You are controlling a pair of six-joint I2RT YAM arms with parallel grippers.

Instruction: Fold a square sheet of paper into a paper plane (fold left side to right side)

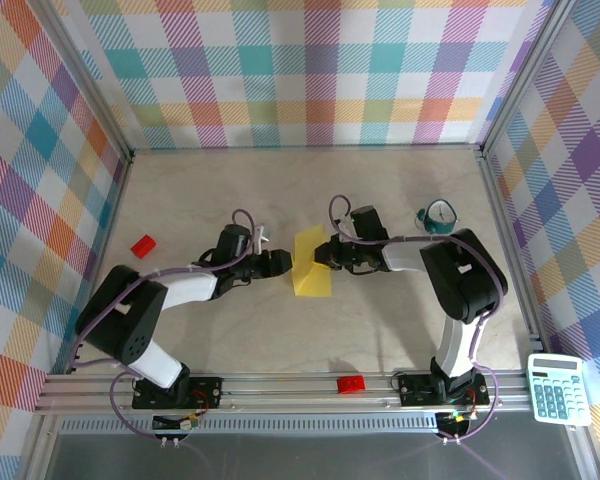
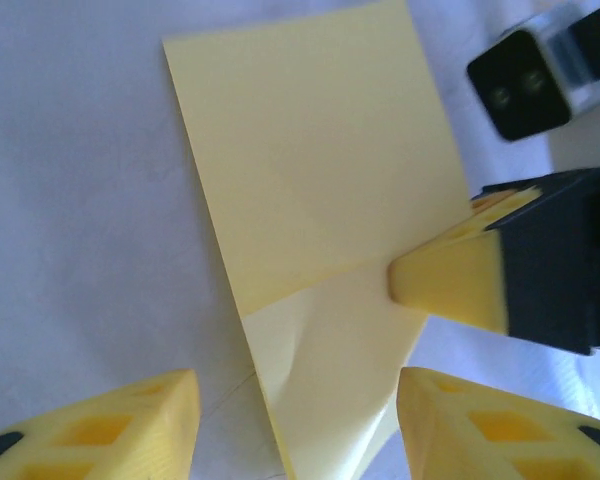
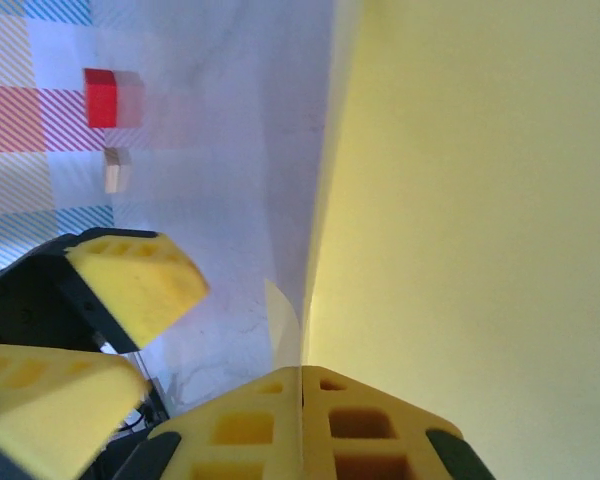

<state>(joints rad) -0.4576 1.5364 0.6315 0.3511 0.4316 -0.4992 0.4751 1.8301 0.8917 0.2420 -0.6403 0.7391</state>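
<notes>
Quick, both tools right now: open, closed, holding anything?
Left tool: open, holding nothing.
Right tool: closed on the yellow paper.

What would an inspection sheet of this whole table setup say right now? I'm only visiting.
Surface: pale table, nothing spilled.
Job's things: square sheet of paper, yellow, creased, partly lifted.
Clutter: red brick on the table; second red brick on the front rail; small tan block; teal object; calculator at the front right corner.
Jaws: left jaws open, close to the sheet; right jaws shut on its edge.
Cables: purple cables run along both arms.
Surroundings: plaid walls.
</notes>
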